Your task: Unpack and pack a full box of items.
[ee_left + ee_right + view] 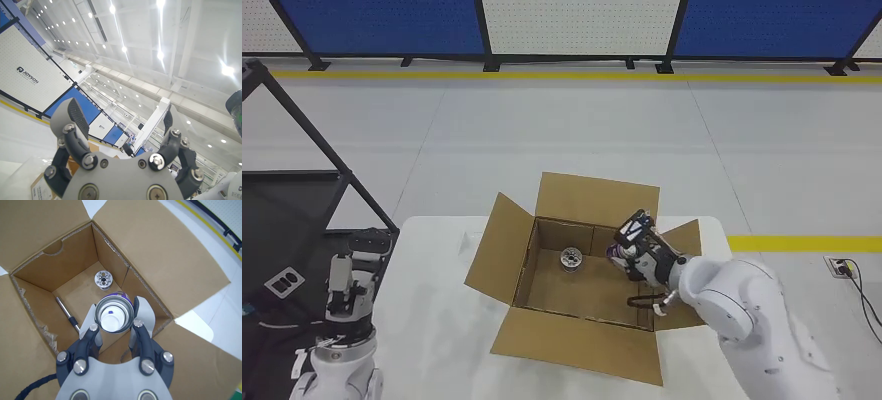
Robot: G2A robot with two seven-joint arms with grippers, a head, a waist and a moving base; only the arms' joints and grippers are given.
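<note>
An open cardboard box (577, 335) stands on the white table (442, 330), all flaps spread. My right gripper (114, 315) is shut on a purple-labelled metal can (114, 316) and holds it tipped well over over the box's right side; the top view shows the can (634, 232) near the right wall. On the box floor lie a round metal part (103, 280), which is also the metal part (570, 260) in the top view, and a thin metal rod (66, 313). My left gripper (121, 113) is at the table's left edge, open and empty, pointing up at the ceiling.
A dark rack (302, 200) stands beside the table on the left. Bare white table lies to the left of the box. Blue and white partition panels (572, 25) line the far side of the floor.
</note>
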